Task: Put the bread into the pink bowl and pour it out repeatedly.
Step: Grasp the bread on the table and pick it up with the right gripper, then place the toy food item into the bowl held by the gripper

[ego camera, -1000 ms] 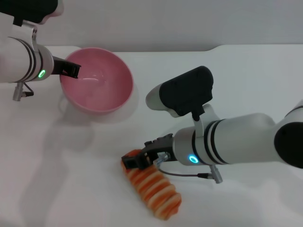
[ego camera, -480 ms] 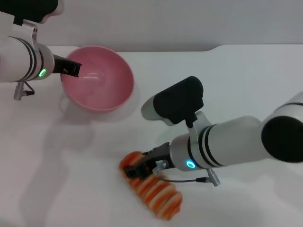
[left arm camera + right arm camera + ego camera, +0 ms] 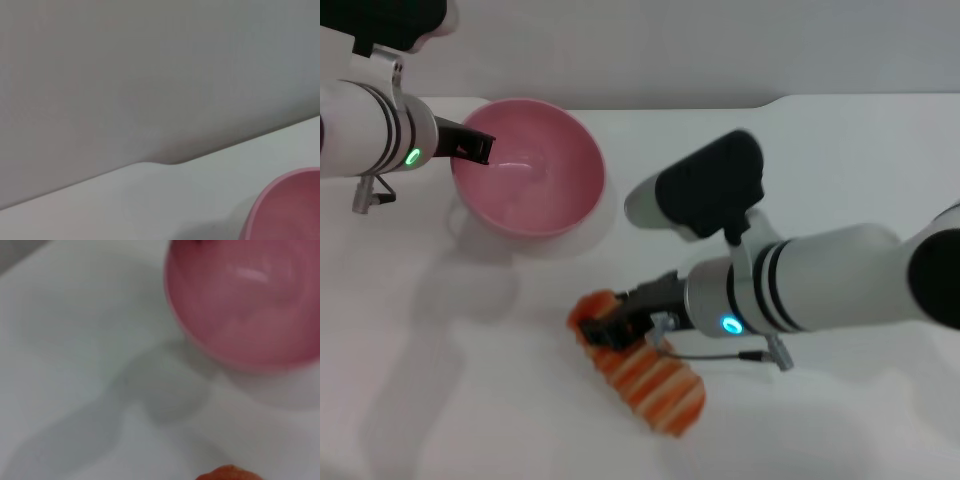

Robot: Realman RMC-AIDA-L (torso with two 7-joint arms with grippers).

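- Right gripper point(image 3: 605, 330) is down on the bread point(image 3: 642, 378) at the loaf's 10 o'clock end. Fingers look pinched across that end, one either side of the crust.
- Bread is being lifted off the white table point(image 3: 840, 180), long axis running 10 to 4 o'clock, well apart from the pink bowl point(image 3: 528, 180). The bowl is empty and sits at roughly 11 o'clock from the loaf.
- Left gripper point(image 3: 472, 148) is at the bowl's 9 o'clock rim, dark fingers closed on the wall, so it reads as holding the bowl steady.
- Right wrist view: the bowl fills the far side, only a sliver of the bread's orange crust shows at the near edge. Own fingers aren't visible there.
- Step in hand, my read: secure the bread and carry it to the bowl.
- Doing it well:
  - The grip is on the very end, so the free 4 o'clock end will likely droop or swing. Lift slowly and check it comes off the table cleanly.
  - Get it high enough to clear the rim before travelling toward 11 o'clock.
  - The loaf looks about as long as the bowl is wide, so line it up over the centre and lower the hanging end in first.
  - Stay off the 9 o'clock rim, where the left gripper sits.
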